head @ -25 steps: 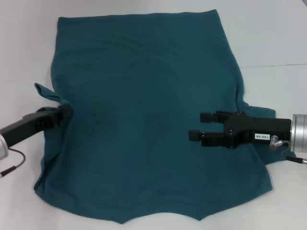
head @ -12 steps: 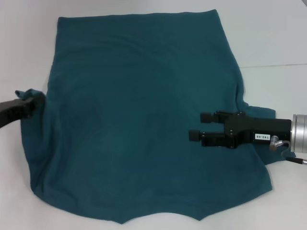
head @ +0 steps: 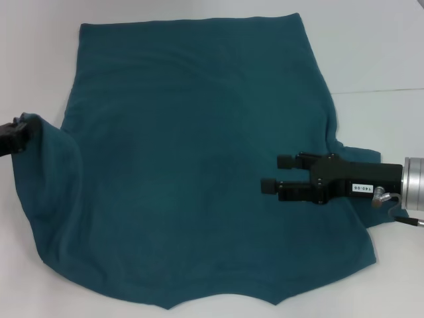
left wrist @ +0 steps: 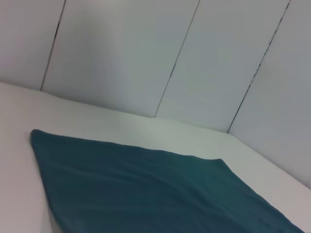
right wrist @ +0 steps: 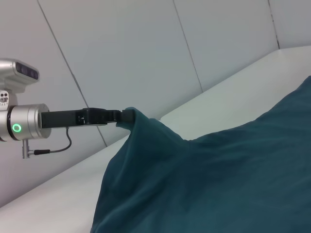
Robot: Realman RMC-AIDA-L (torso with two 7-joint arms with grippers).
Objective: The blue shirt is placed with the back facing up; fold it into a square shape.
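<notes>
White tabletop (head: pixel 384 40) runs under everything we see, with pale panelled wall (right wrist: pixel 146 48) behind it in the wrist views. Starting at our left, the left gripper (head: pixel 18 132) sits at the very edge of the head view, lifted off the table, its jaws pinched on the left sleeve (head: pixel 46 142) of the blue shirt (head: pixel 199 165). The right wrist view shows this best: the cloth rises to a peak at the black fingertips (right wrist: pixel 125 115) and drapes down from there in a slack tent. We judge the sleeve is held up and outward so it can be spread out to the side.

Across the middle, the shirt lies spread on the table, plain side up, hem toward the far edge and the neckline notch toward us at the near edge. Most of it is flat and fairly smooth; only the left flank is raised off the surface by the pinch.

Over at our right, the right gripper (head: pixel 281 173) reaches in above the right half of the shirt, its two fingers parted with nothing between them. Whether the pads (head: pixel 270 186) touch the cloth we cannot tell. Nor can we tell whether it is placed to steady that side or is just waiting idle while the left arm works.
</notes>
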